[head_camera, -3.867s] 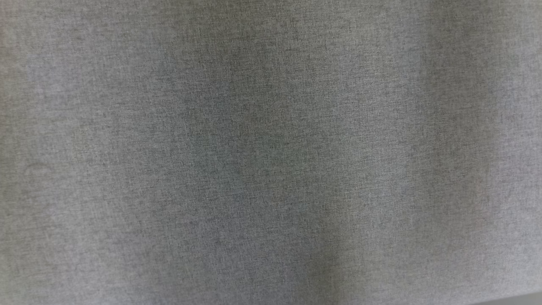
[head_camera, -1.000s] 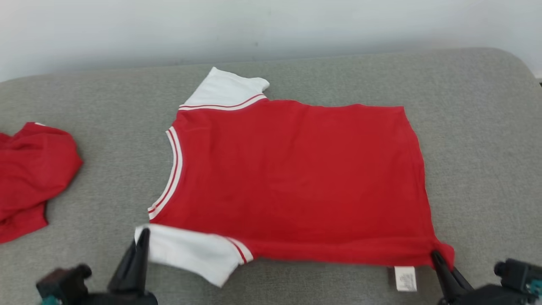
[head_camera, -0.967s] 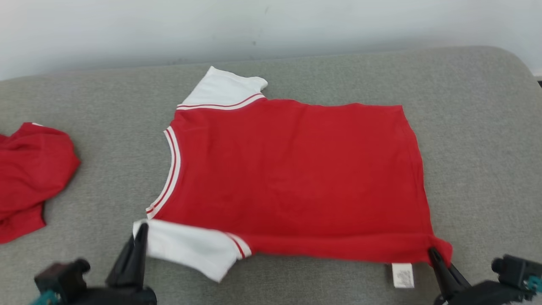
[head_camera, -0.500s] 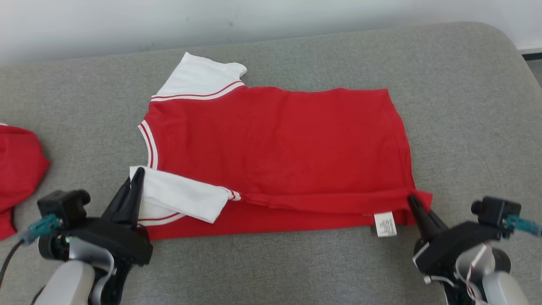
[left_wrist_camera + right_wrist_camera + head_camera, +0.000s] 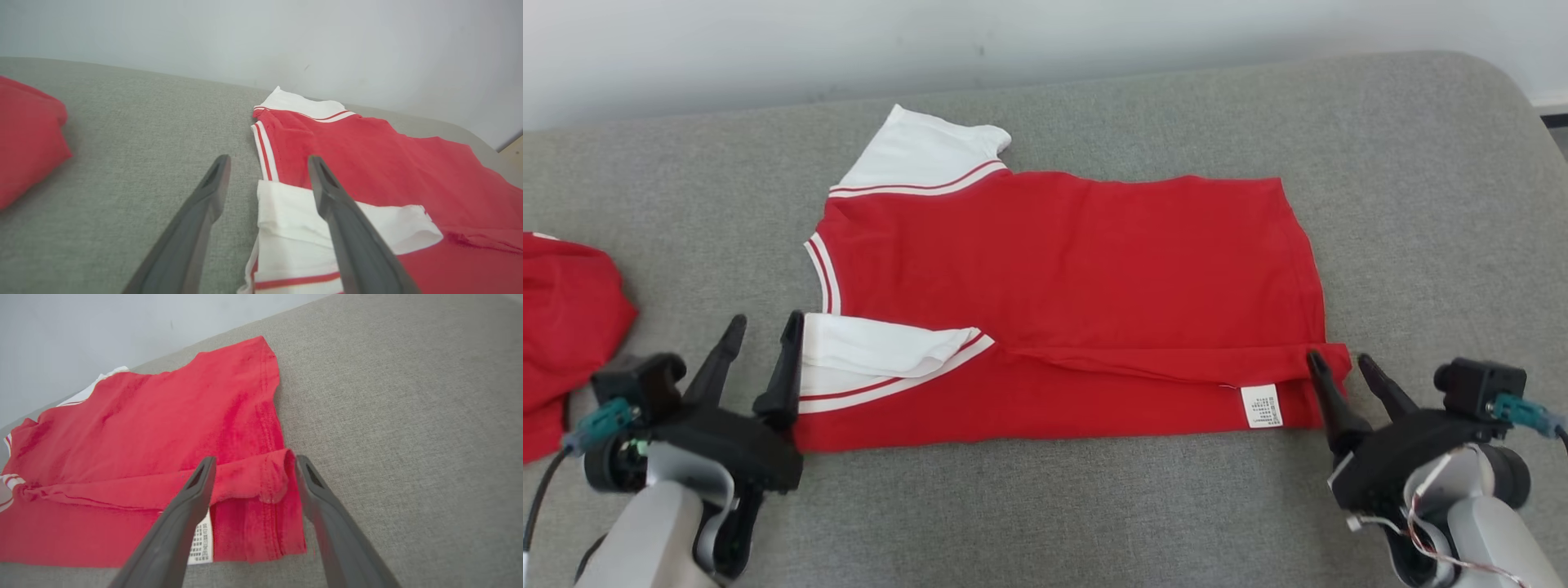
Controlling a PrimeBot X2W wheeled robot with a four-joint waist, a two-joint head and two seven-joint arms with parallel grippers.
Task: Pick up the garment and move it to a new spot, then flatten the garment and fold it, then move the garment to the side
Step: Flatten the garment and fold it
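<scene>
1. Red shirt [image 5: 1062, 269] lies flat mid-frame on the grey fabric table [image 5: 1421, 204]. Its long axis runs left to right across the head view, with the neck [image 5: 821, 273] toward frame left and the hem [image 5: 1303, 269] toward frame right.
2. Its near edge is folded up over the body, and the white near sleeve [image 5: 882, 347] lies on top at lower left. The far sleeve [image 5: 915, 151] points to the upper left.
3. Left gripper [image 5: 765, 320] is spread and holds nothing, at the near sleeve's end. The left wrist view puts one finger over that sleeve and the other over bare table.
4. Right gripper [image 5: 1338, 358] is likewise spread and empty, at the folded hem corner. The right wrist view shows that rolled corner between the fingers; whether they touch it I cannot tell.
5. White label [image 5: 1260, 406] sits at the shirt's lower right. Its print shows in the right wrist view.
6. Second red cloth [image 5: 564, 327] is bunched at the head view's left edge, well apart from the shirt.
</scene>
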